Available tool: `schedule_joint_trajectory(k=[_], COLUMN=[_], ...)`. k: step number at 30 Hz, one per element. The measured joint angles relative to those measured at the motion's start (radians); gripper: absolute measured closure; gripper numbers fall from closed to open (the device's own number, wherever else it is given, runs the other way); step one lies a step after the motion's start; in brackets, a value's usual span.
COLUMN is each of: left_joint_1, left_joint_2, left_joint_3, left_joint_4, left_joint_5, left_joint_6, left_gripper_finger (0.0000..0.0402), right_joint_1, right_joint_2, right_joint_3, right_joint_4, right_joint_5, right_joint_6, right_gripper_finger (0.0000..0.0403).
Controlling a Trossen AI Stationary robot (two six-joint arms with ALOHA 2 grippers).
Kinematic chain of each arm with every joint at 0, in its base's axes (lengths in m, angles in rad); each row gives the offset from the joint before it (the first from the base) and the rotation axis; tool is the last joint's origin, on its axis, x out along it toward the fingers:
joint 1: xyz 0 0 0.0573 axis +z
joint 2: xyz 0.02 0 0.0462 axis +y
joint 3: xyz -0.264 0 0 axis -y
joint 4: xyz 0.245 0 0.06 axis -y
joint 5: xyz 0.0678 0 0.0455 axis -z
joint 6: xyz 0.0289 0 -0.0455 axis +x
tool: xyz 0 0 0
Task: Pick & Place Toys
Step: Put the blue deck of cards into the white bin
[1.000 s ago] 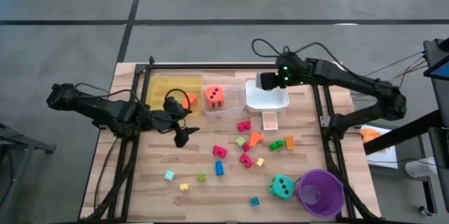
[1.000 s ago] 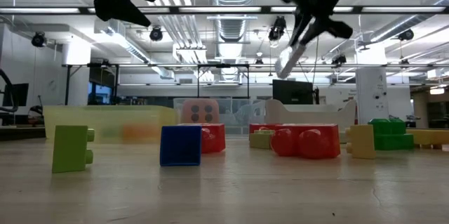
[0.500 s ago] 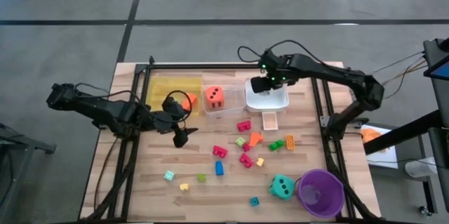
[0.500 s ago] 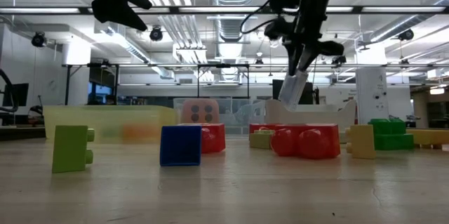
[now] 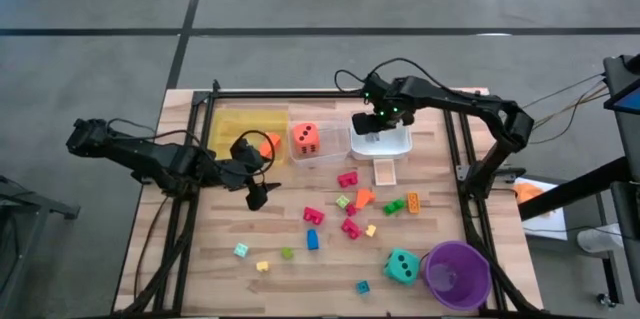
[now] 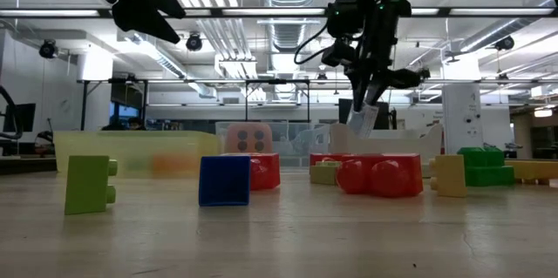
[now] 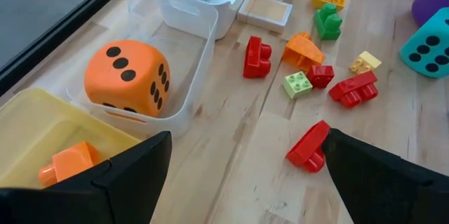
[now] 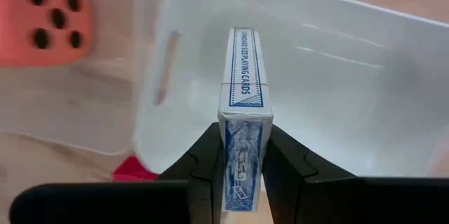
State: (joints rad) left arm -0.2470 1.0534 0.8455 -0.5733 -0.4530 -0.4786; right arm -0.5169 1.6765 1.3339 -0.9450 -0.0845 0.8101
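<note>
Blue-printed card box (image 8: 242,112) pinched by right gripper (image 8: 242,157) — lettering legible in wrist view only.

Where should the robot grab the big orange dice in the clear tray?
Probably by two opposite side faces, coming straight down from above. The orange dice sits flat in the clear tray with its top face bare, and it is a cube, so its flat sides suit the gripper. The tray walls stand close around it, so a sideways approach looks blocked. The open left gripper hovers nearest.
</note>
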Motion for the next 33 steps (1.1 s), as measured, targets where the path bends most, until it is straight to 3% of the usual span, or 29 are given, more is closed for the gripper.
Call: schedule_joint_trajectory(k=[8,23,33], left_joint_1=[0.000,0.000,0.000], left_joint_2=[0.000,0.000,0.000], left_joint_3=[0.000,0.000,-0.001], left_joint_4=[0.000,-0.004,-0.004], left_joint_5=[0.000,0.000,0.000], left_joint_6=[0.000,0.001,0.003], left_gripper_finger=[0.0035,0.0035,0.0034], right_joint_1=[-0.029,-0.043,-0.047], right_joint_2=[0.009,0.104,0.091], right_joint_3=[-0.015,-0.022,-0.023], right_joint_4=[0.122,0.128,0.108], right_joint_5=[-0.124,-0.125,-0.092], right_joint_6=[-0.016,-0.040,-0.047], right_gripper_finger=[0.0341,0.0341,0.0341])
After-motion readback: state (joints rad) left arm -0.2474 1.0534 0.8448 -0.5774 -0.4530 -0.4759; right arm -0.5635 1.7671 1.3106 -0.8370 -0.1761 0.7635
